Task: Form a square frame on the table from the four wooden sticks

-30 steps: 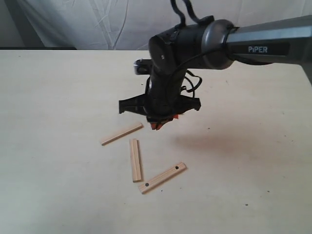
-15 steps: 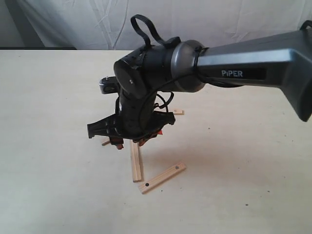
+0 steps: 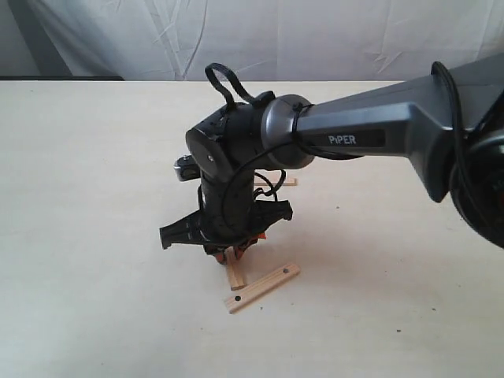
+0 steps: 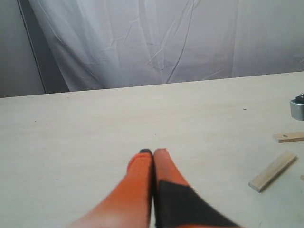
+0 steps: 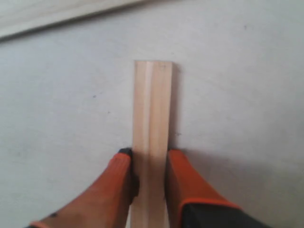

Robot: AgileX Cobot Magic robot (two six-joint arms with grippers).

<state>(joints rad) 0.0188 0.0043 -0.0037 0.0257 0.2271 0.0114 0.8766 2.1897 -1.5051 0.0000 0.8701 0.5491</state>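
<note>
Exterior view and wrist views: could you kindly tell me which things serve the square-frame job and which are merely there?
Job: gripped stick, held by the right pincer; holed stick; stick end behind the arm; table.
Merely there: white curtain; left pincer, shut and idle.

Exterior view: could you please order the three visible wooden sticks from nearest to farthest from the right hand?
1. Plain pale wooden stick, between the right hand's fingers.
2. Pale wooden stick with dark holes, just in front, slightly right.
3. Pale wooden stick end showing behind the arm, at the back.
</note>
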